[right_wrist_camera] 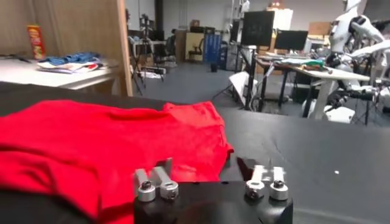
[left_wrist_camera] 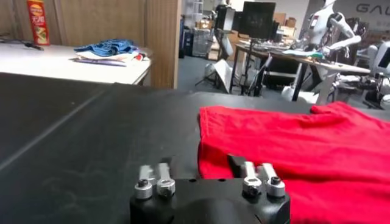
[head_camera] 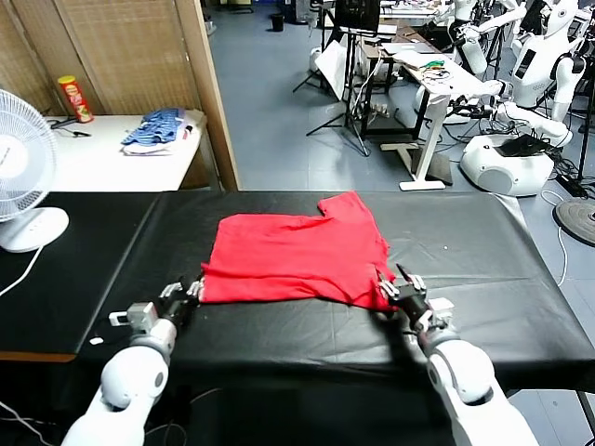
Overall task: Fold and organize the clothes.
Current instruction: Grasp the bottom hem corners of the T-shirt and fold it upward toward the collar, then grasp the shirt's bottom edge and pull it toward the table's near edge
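Both hands sat low at the near edge of the cloth: the left hand (head_camera: 183, 295) stood open at the red T-shirt's (head_camera: 296, 253) near left corner, gripping nothing, and the right hand (head_camera: 398, 290) stood open at its near right corner, one finger over the hem and nothing pinched.

Behind them lay a wide workshop with a grey floor (head_camera: 279, 111), a wooden partition (head_camera: 139, 56) at the far left and white robots (head_camera: 530, 84) among desks and stands at the far right. A black tabletop (head_camera: 483, 251) spread across the near scene, its cover creased. On it the T-shirt lay flat near the middle, folded over, one sleeve pointing to the far side. A white fan (head_camera: 19, 158) stood on the left end. On a pale side table (head_camera: 112, 163) beyond rested a blue-and-white striped pile (head_camera: 158, 130) and a red-and-yellow can (head_camera: 76, 98).
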Tool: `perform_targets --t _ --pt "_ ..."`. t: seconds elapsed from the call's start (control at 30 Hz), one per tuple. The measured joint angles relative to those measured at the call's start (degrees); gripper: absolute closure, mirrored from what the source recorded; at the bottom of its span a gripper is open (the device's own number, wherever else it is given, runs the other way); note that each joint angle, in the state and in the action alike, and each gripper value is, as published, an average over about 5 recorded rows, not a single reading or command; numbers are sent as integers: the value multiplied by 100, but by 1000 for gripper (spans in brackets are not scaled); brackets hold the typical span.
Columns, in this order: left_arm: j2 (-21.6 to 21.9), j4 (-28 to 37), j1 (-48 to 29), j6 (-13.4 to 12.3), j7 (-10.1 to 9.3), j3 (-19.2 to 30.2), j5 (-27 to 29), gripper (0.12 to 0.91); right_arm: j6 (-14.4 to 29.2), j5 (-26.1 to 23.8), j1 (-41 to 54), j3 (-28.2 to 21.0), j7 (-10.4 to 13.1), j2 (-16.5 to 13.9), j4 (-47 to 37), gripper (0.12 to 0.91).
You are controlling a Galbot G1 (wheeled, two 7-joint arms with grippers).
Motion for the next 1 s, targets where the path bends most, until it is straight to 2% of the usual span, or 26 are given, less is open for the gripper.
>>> perform_targets --t 0.2,0.27,0.33,0.4,0.47,0.6,0.63,0.77,0.83,1.0 --pt "-48 -94 226 105 92 -1 -213 233 14 -92 -156 -37 1 109 -50 331" --pt "-68 -97 248 138 105 0 -295 232 27 -117 -158 -44 4 131 -99 377" --pt "-79 -77 254 155 104 0 -354 240 45 -142 -156 -46 9 142 -147 465" --pt "-83 -48 253 157 104 -1 -418 285 57 -160 -151 -46 17 142 -176 562" --pt "-81 -17 252 153 104 -6 -469 363 54 -163 -132 -46 28 128 -182 663" --pt "-63 33 246 147 102 -12 -511 562 -58 -137 -60 -60 83 58 -138 849" --pt "-55 38 245 150 98 -9 -498 629 -115 -125 -44 -63 103 35 -116 876" --pt "12 5 270 200 61 35 -206 840 -379 -23 -46 -39 154 -61 -2 895" --pt "71 -40 305 240 31 53 3 893 -495 78 -82 -10 159 -116 65 894" --pt "290 -188 445 331 -24 29 393 902 -734 296 -264 75 236 -254 286 894"
